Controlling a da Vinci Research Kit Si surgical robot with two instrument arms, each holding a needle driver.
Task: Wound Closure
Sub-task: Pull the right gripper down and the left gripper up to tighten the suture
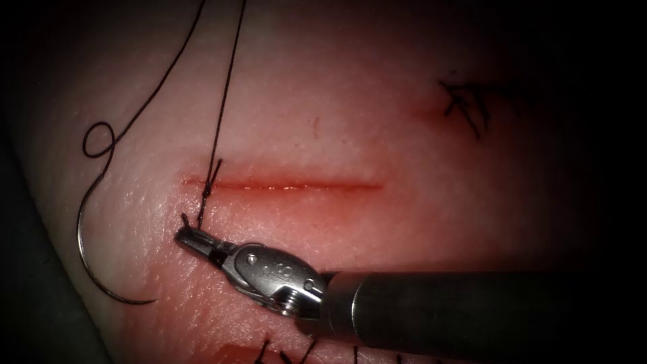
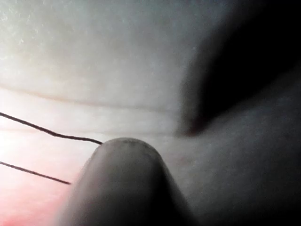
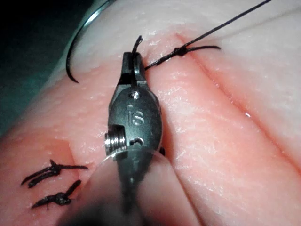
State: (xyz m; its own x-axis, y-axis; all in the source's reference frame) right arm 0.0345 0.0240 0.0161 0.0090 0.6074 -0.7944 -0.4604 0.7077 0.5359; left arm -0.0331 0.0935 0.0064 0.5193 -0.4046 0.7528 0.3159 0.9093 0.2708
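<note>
My right tool (image 1: pixel 192 237) comes in from the right below the cut (image 1: pixel 296 184), jaws shut on the short end of the thread (image 1: pixel 202 212). That end runs up to a knot (image 1: pixel 209 182) at the cut's left end. A long strand (image 1: pixel 226 87) rises taut from the knot and out of view. The curved needle (image 1: pixel 79 243) lies free on the tissue left of the cut, held by neither tool. In the right wrist view the right tool (image 3: pixel 131 61) grips the thread near the knot (image 3: pixel 181 51), with the needle (image 3: pixel 77 47) beyond. My left tool (image 2: pixel 127 188) looms as a blur, two strands (image 2: pixel 51 133) meeting it.
Thread trails from the needle in a small loop (image 1: pixel 99 139) at the left. Tied stitches with cut ends sit at the upper right (image 1: pixel 465 101) and along the lower edge (image 1: pixel 283 354). Red fluid wets the tissue around the cut. The tissue's edge falls away at the left.
</note>
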